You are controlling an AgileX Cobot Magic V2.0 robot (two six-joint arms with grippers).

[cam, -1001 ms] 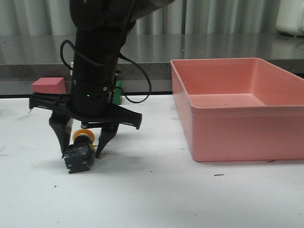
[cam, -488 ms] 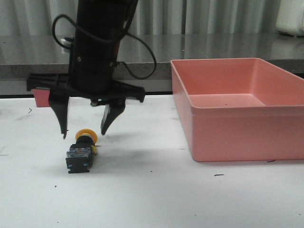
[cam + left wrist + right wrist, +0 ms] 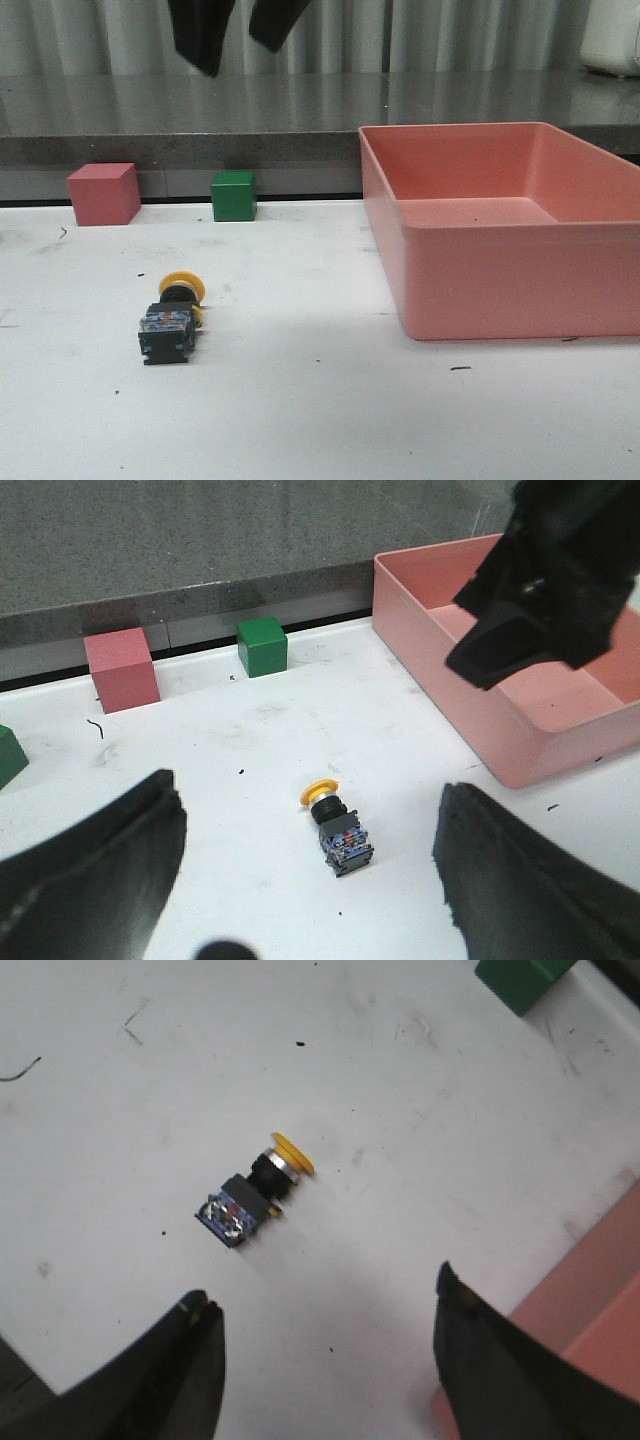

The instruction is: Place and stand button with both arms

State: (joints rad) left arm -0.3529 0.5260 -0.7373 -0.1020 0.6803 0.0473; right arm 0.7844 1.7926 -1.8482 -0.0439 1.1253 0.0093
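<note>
The button (image 3: 172, 318) is laid on its side on the white table (image 3: 320, 410), not yet stood up. It is well below both grippers. The left gripper (image 3: 310, 880) and right gripper (image 3: 325, 1370) are spread wide, and nothing is held.

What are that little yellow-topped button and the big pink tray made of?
The button looks like moulded plastic: a smooth yellow cap, a matt black body, and small bluish parts at its base that may be metal contacts, too small to tell. The pink tray seems to be plastic too, with thin even walls, rounded corners and a dull, uniform sheen.
</note>
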